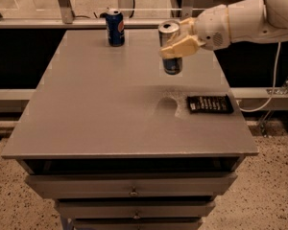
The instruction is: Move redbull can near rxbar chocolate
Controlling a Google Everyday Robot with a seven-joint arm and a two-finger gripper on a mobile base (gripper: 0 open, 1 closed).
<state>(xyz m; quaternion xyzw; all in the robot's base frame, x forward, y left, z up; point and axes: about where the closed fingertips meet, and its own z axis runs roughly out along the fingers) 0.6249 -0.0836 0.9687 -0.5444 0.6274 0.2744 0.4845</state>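
The hand [176, 47] grips the redbull can [172, 65], slim and silver-topped with a blue lower part, upright in the air above the grey surface [86, 109], near the black rxbar chocolate [210, 104].

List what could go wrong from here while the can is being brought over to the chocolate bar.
1. The gripper holds the redbull can clear above the table. If it is released before it touches down, the slim can would likely topple and roll.
2. The rxbar chocolate lies close to the table's right edge. A descent too far right could land the can on the bar or push the bar off the edge.
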